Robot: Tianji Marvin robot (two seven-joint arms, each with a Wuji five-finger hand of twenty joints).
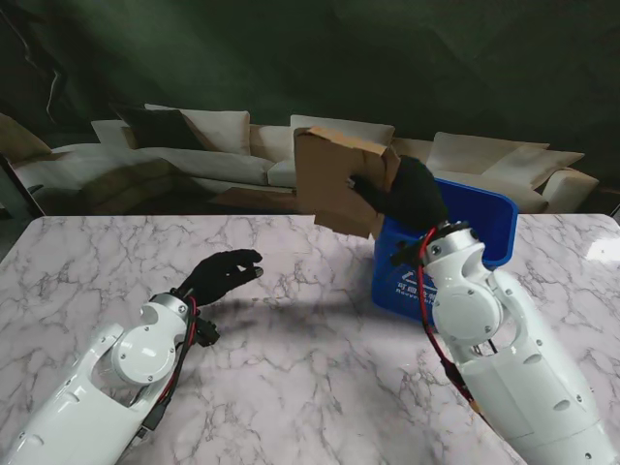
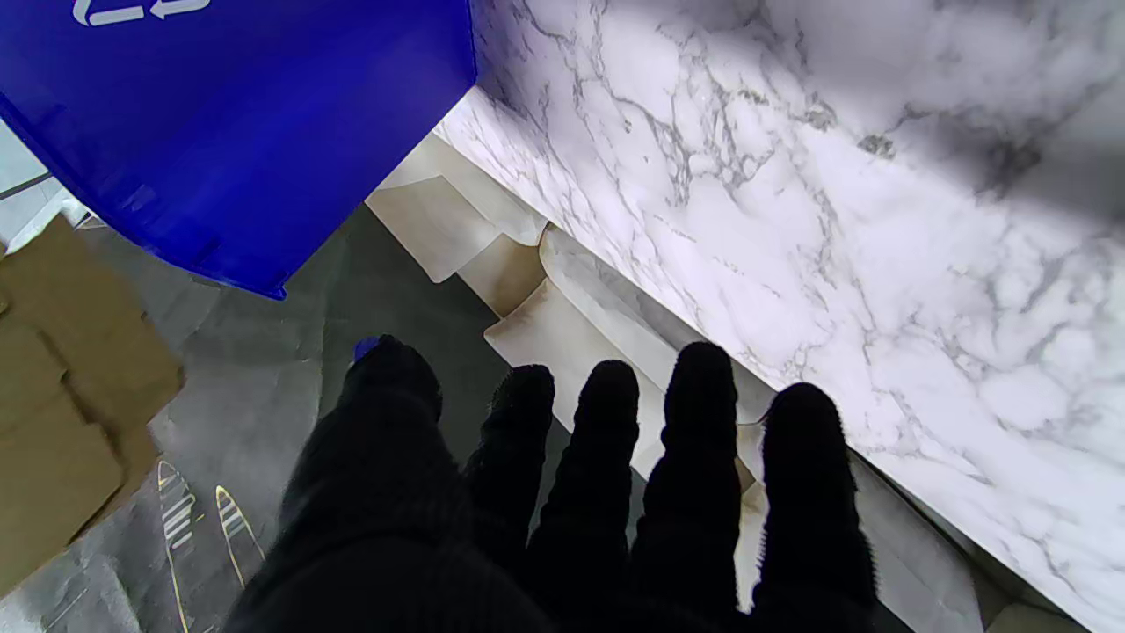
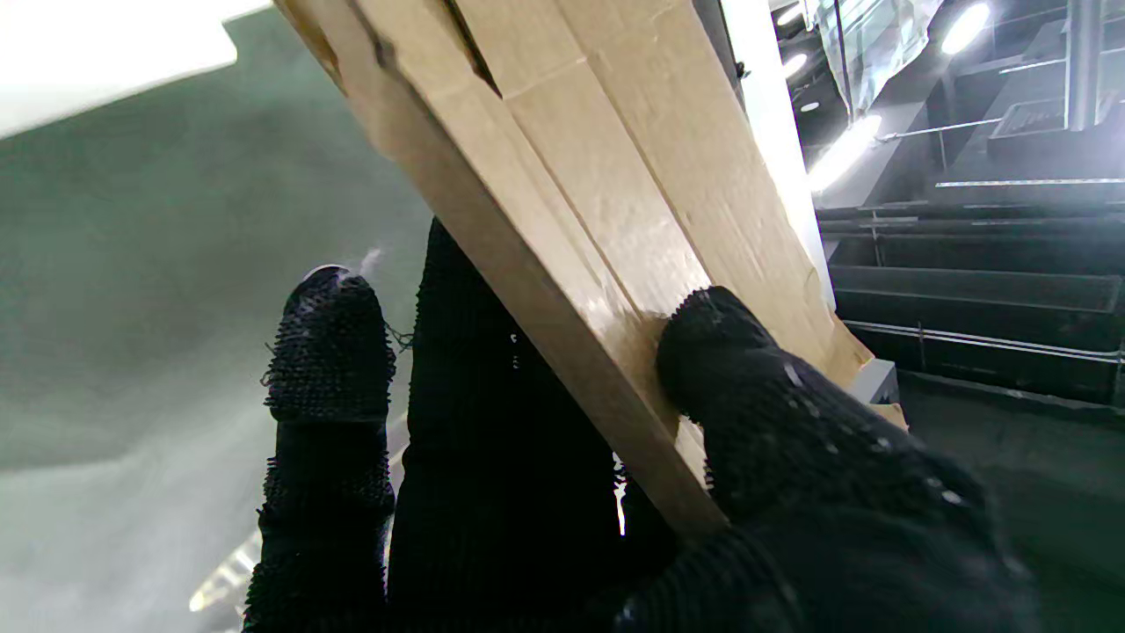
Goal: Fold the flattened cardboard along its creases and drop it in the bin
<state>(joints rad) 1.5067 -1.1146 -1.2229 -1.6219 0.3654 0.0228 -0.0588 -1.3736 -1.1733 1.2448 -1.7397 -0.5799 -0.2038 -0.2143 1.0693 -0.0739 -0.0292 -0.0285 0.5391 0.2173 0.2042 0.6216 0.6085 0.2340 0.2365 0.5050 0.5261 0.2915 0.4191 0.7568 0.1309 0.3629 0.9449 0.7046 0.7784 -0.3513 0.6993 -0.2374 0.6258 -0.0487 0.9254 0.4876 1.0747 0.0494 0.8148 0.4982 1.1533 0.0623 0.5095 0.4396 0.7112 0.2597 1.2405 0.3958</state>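
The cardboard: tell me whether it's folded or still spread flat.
Folded. The right wrist view shows stacked layers of the cardboard pinched in the right hand, held up off the table by the blue bin.

We see open marble table between our two arms. The blue bin stands at the far right, and the cardboard our right hand holds up blocks its left side.
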